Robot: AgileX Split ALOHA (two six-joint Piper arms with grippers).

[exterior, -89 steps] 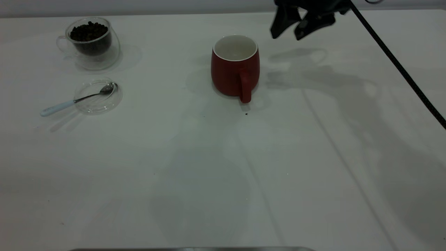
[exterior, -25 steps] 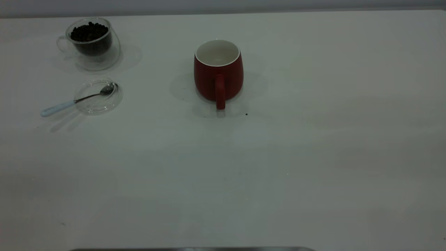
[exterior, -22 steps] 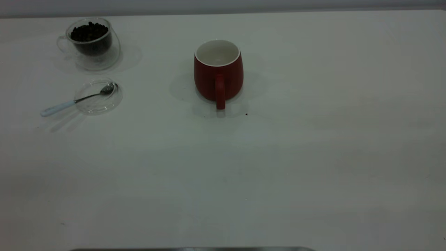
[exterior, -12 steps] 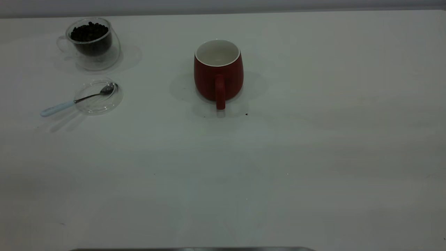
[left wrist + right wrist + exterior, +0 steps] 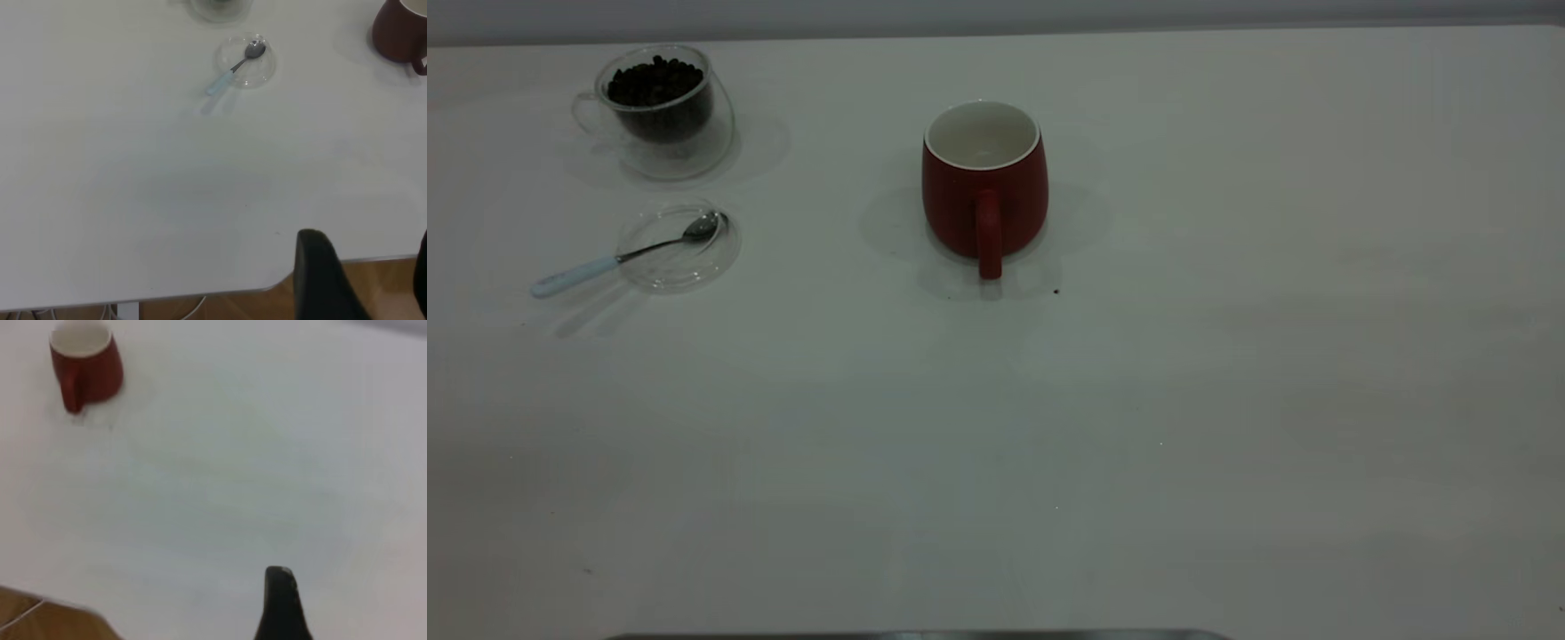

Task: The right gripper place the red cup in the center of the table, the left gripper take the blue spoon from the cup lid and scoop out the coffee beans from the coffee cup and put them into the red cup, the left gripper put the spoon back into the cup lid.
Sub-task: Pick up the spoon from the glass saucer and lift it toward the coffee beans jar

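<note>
white bench (image 5: 1138,400) is carrying the small, slippery metal teaspoon with pale-blue handle (image 5: 574,276) at upper left; grip its handle. left pincer (image 5: 360,280) is partly open; right pincer's state i cannot tell.

From my remote station, the plain white tabletop (image 5: 1227,373) carries four things. The red cup (image 5: 983,182) stands upright a little toward twelve o'clock of centre, handle toward six o'clock. At about ten o'clock sits the coffee cup (image 5: 660,111), filled with coffee beans (image 5: 653,80). Just toward six o'clock of it lies the cup lid (image 5: 679,246), with the blue spoon (image 5: 618,256) resting bowl-in, its handle over the rim onto the tabletop.
</note>
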